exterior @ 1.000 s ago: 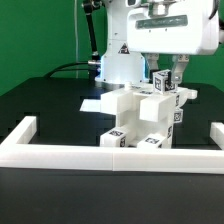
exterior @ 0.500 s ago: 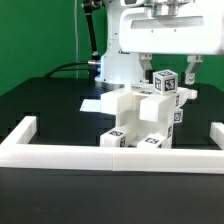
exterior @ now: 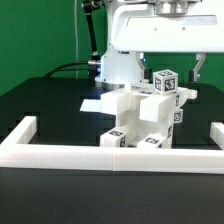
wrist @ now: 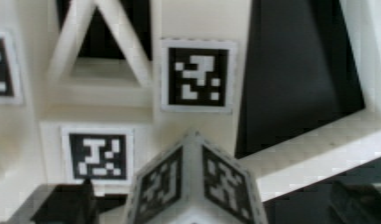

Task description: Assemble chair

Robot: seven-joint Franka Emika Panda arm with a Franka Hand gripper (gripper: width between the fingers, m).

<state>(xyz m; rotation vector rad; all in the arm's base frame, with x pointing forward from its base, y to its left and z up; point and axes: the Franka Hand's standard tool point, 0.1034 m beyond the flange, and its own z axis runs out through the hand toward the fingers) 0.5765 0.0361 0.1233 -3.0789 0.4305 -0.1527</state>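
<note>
The chair [exterior: 143,118] is a stack of white blocky pieces with black-and-white tags, standing just behind the front rail in the exterior view. A small tagged block [exterior: 165,81] sits on top of it at the exterior view's right. My gripper [exterior: 172,66] hangs just above that block, open and empty, with one finger [exterior: 147,62] on each side. In the wrist view the same tagged block [wrist: 190,180] shows corner-on between the dark fingertips [wrist: 66,204], with the chair's tagged flat pieces [wrist: 196,78] below.
A long white border frame [exterior: 110,153] runs along the front with short side rails at both ends. The robot's white base [exterior: 118,62] stands behind the chair. The tabletop [exterior: 50,100] is black, with a green wall behind.
The gripper, down around the top tagged block a second ago, has opened and let go of it. The block stays on the chair.
</note>
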